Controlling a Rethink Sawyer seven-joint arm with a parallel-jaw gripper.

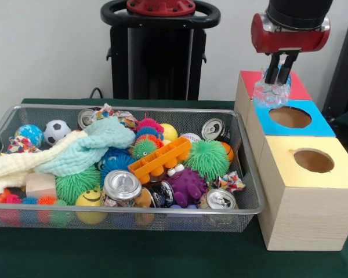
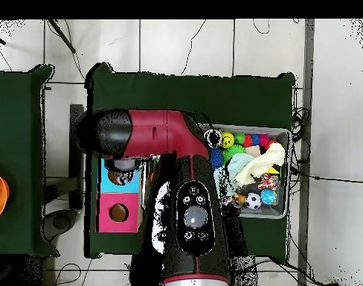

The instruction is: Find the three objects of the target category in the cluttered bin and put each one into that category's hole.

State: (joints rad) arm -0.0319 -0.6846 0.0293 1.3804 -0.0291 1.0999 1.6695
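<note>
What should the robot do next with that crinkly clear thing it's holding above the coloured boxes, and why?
Probably carry it on toward the yellow box's hole and let go. The tool is shut on a crumpled clear plastic piece, which hangs over the blue box's opening. Which hole is right can't be judged from here.

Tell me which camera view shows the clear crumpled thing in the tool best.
The front view. There the tool grips the clear crumpled plastic item from above, over the blue box's opening. In the overhead view the item shows only partly.
</note>
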